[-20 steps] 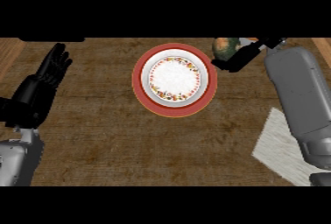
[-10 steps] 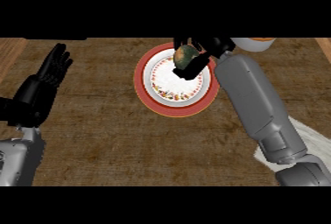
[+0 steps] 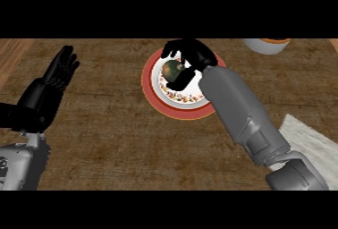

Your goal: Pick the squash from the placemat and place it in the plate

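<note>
Head view: right hand over squash

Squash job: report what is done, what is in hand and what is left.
Done: the squash is off the placemat and over the plate. In hand: nothing, the right hand's fingers have opened away from the squash over the plate; whether it touches the plate cannot be told. Left: draw the hand away. The left hand rests open at the view's left.

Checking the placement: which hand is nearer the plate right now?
Right. The right hand is over the plate, opened off the squash; the left hand rests open well off at the view's left.
</note>
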